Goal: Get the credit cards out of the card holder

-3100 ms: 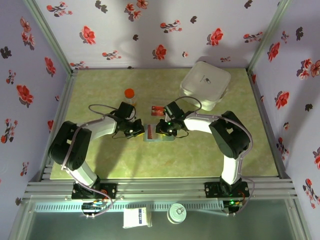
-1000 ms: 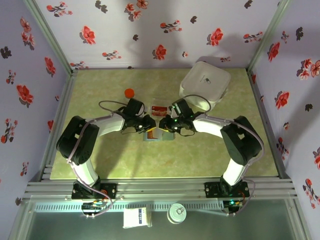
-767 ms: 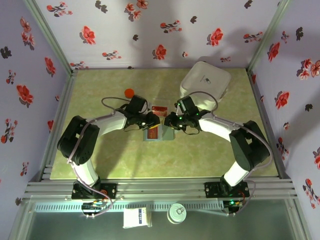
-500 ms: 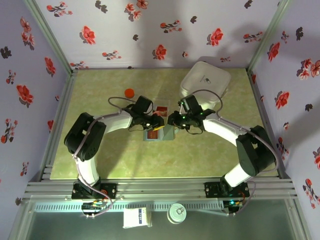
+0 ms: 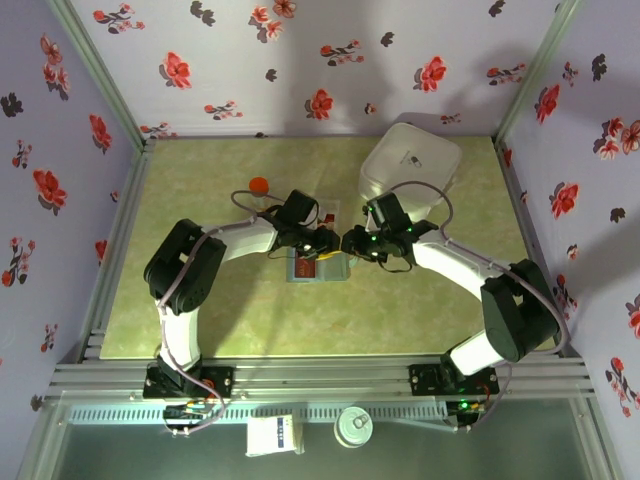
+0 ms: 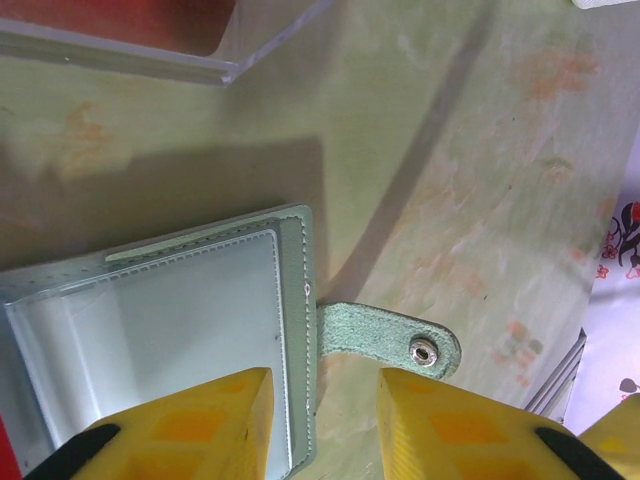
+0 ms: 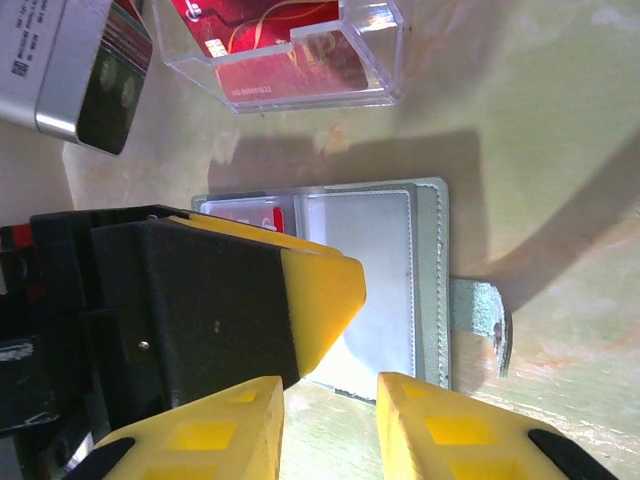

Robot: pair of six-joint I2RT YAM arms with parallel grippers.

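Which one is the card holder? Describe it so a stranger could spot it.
Start at the big white case at the table's far right. Come toward the middle, just nearer than the clear plastic box: the card holder lies open and flat there. It alone is grey-green, with clear pockets and a snap tab.

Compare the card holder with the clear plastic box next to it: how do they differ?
The card holder is grey-green and stitched, with a snap strap; the clear plastic box is see-through. The card holder lies opened flat; the box has raised walls. The holder's sleeve by the strap looks empty; the box shows a red card. Both rest on the green table.
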